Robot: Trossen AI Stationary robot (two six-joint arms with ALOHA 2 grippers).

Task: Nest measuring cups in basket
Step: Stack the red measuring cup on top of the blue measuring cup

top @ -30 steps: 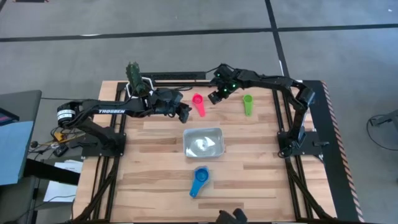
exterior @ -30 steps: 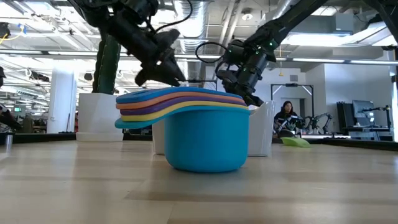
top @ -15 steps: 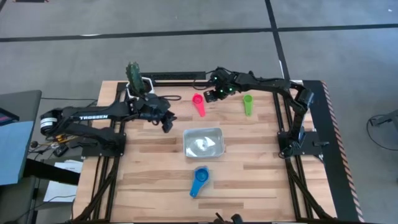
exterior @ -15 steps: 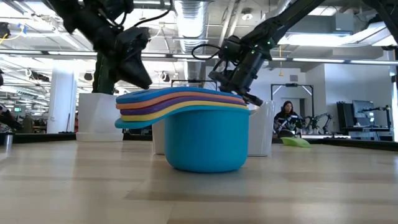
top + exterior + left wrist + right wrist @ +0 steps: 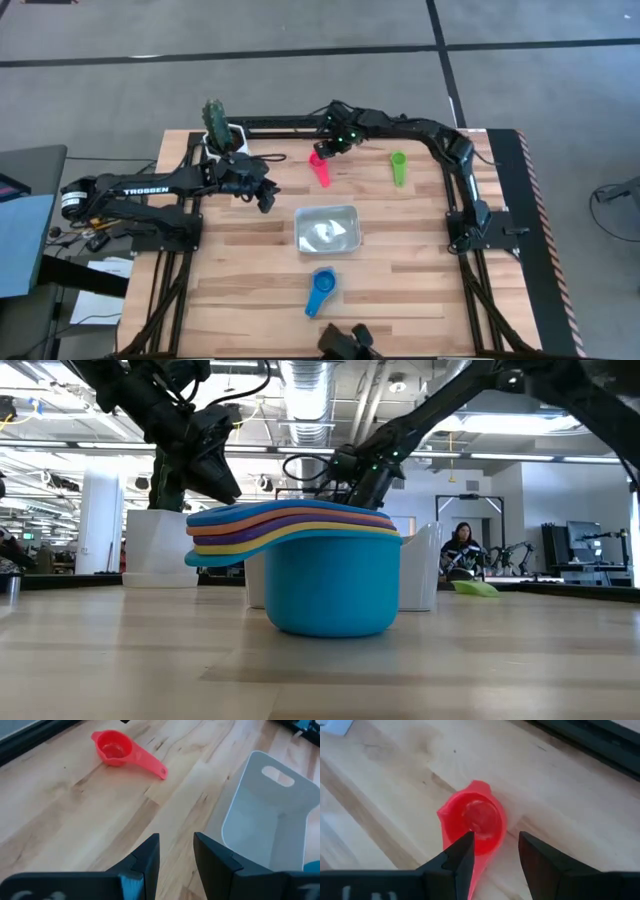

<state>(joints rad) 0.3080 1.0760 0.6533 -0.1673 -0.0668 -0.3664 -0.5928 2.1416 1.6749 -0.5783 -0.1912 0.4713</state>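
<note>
A: Reading the overhead view from left to right, which containers appear?

B: At the far left corner of the bench [image 5: 250, 300] stands a white pot [image 5: 222, 137] holding a green cactus [image 5: 213, 117]. Near the middle lies the clear basket [image 5: 327, 228]; its silvery floor shows, and no cup can be made out in it. The left wrist view shows the same basket as a pale tray with a slot handle in its end wall, interior bare.

A: Where are the measuring cups?

B: The pink cup [image 5: 320, 168] lies on the far part of the bench, bowl away from the basket, handle pointing toward it. The green cup [image 5: 398, 167] lies to its right, well apart. The blue cup [image 5: 321, 292] sits on the near side of the basket; in the level view it carries nested cups whose orange, purple, yellow and teal handles [image 5: 290, 525] fan over its rim.

A: And the end effectors?

B: The left end effector [image 5: 266, 195] hangs over bare wood left of the basket, its fingers [image 5: 145, 862] spread with nothing between them. The right end effector [image 5: 322, 150] is directly above the pink cup's bowl [image 5: 472, 822], fingers [image 5: 461, 857] spread, one over it and the other beyond its rim; whether they touch the cup cannot be told.
</note>
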